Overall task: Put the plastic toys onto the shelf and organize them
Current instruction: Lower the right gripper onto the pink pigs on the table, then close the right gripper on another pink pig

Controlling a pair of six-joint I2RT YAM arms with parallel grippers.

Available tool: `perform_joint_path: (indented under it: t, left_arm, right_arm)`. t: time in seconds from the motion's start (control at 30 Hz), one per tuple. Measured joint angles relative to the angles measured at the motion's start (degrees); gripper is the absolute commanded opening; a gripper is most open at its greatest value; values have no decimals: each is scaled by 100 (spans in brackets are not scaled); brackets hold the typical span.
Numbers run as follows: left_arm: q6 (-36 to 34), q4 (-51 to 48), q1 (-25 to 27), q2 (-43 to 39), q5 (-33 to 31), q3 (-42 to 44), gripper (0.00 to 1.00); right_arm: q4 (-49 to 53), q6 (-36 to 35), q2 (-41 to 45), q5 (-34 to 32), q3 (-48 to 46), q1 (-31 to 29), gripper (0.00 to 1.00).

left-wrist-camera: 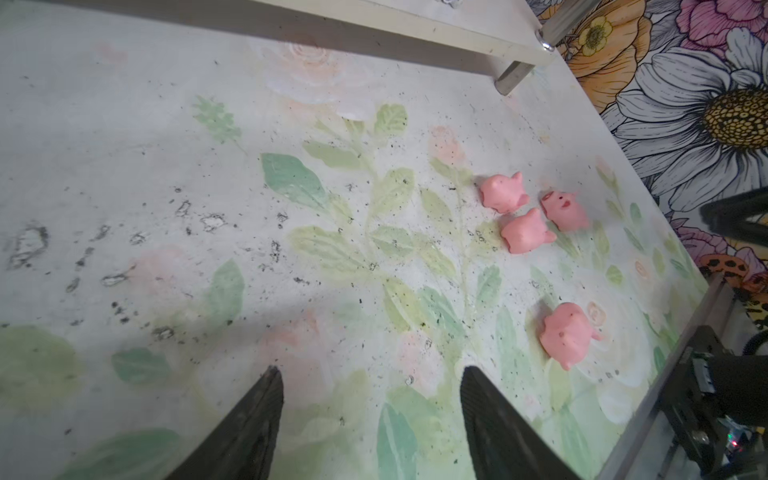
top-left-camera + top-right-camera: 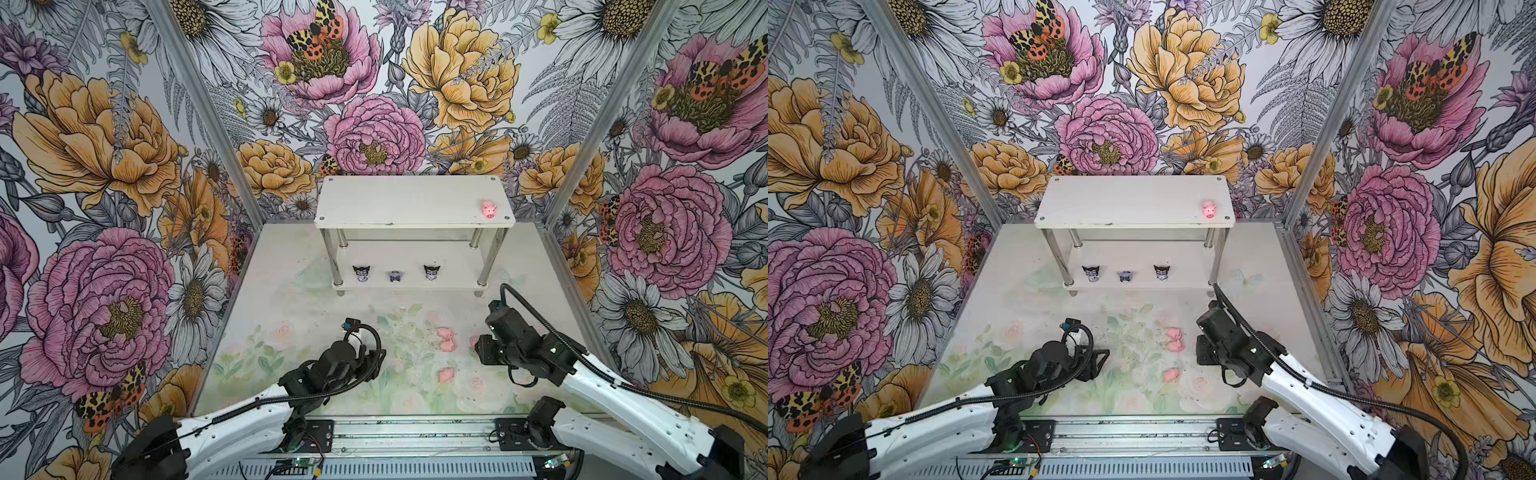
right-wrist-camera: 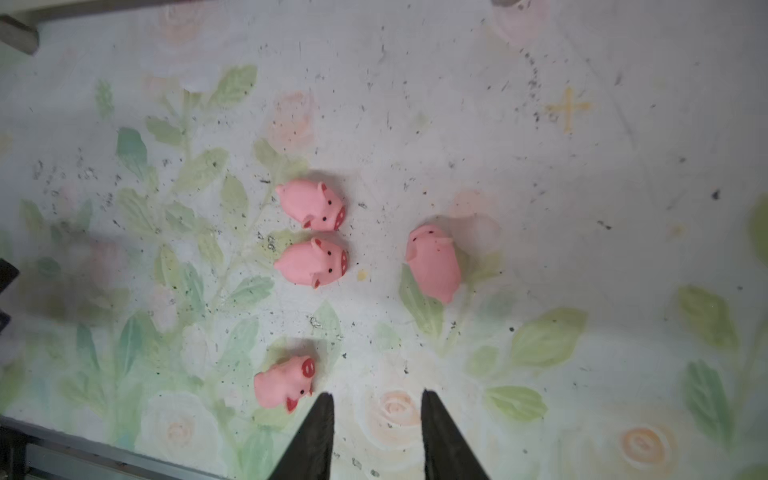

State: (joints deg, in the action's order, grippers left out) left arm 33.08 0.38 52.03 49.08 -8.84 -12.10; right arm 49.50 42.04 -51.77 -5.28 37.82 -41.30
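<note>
Right fingers [image 3: 320,436] part-open, empty, just beside pig [image 3: 284,382]; left fingers [image 1: 257,424] wider, empty.

Lab robot cell: floral walls [image 2: 83,166], aluminium frame [image 2: 208,112].

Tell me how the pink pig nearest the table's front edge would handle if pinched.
The pig looks tiny beside the right gripper, so probably light. Its rounded, smooth body may slip from a pinch or skid if nudged.

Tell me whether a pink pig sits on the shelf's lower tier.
No, the lower tier holds only three black-and-purple toys.
</note>
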Motion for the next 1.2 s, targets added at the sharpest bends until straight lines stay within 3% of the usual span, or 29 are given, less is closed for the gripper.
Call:
perform_joint_path:
  t: [0.07,0.13,0.2,0.3,0.47,0.97,1.2]
  left_arm:
    - [59,284,37,404,-15,-76,70]
    - [116,474,74,728,-17,-140,70]
    - [155,634,155,966,-24,-205,72]
    - [177,791,321,1274,-44,-374,73]
    - [201,984,426,1604,-57,-601,73]
    - [262,1058,426,1805,-59,-645,74]
    - [260,1021,420,1622,-81,-645,75]
  right_arm:
    - [-330,42,-337,17,-94,-131,15]
    - [-640,0,-610,35,-109,-195,15]
    - [-966,-20,-837,61,-140,-247,23]
    - [-1338,-173,-1117,74,-216,-304,45]
    - [-1709,-490,-1534,87,-251,-306,54]
    - [-2293,-901,-2800,-116,-87,-306,56]
    - [-2583,-1075,-3346,-219,240,-304,52]
